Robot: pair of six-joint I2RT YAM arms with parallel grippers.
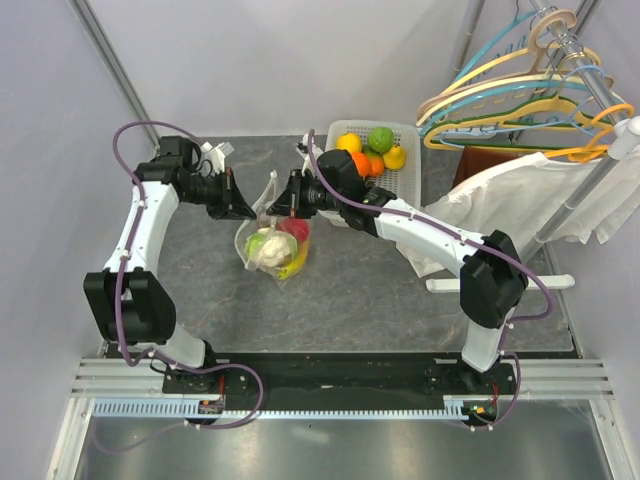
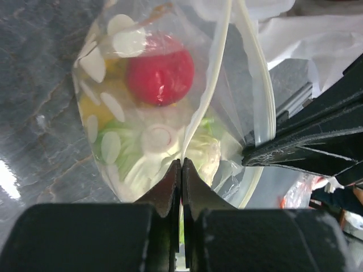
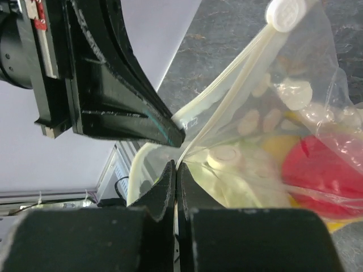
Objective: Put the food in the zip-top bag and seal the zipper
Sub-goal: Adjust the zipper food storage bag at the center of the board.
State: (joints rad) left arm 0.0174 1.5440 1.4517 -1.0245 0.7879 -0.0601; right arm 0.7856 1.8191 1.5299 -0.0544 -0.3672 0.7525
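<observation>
Hangers (image 1: 520, 90) of pastel plastic crowd the rail at far right, with a white cloth garment (image 1: 530, 195) draped under them, close to my right arm. A white slotted basket (image 1: 405, 185) just behind that arm holds food (image 1: 372, 150): round yellow, green and orange pieces.

The zip-top bag (image 1: 275, 245) sits between the arms over the grey veined table (image 1: 380, 290). It is clear film with pale dots, bulging around a red ball (image 2: 160, 76), a pale cauliflower piece (image 1: 268, 250) and a banana (image 1: 298, 262).

My left gripper (image 2: 181, 170) is pinched tight on the cream zipper (image 3: 249, 54), and my right gripper (image 3: 176, 170) is clamped on it just beside. The white slider tab (image 3: 287, 12) is in view at the far end of the zipper. I cannot tell whether the bag's bottom touches the table.
</observation>
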